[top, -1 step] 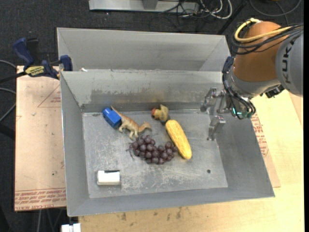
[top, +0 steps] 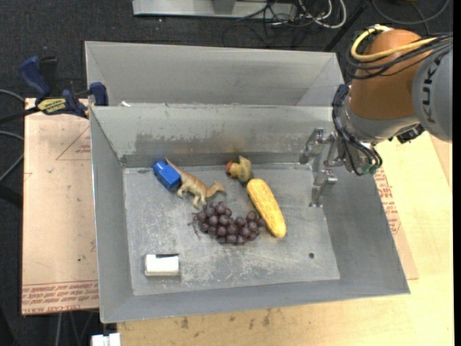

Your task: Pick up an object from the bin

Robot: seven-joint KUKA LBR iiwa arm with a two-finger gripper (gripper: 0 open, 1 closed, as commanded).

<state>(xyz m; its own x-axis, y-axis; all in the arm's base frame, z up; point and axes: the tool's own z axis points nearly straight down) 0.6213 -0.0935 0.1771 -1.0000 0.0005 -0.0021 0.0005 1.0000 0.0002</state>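
Note:
My gripper (top: 318, 190) hangs over the right side of the bin, fingers pointing down near the right wall, with nothing visible between them. The nearest thing is a yellow corn cob (top: 266, 207), lying to its left on the bin floor. Left of the cob sits a bunch of dark purple grapes (top: 229, 223). A small tan and red toy (top: 240, 169) lies by the back wall, above the cob.
A tan toy dinosaur (top: 196, 187) and a blue block (top: 166, 174) lie at the back left. A white block (top: 161, 264) rests near the front left corner. The orange-covered arm reaches in from the right.

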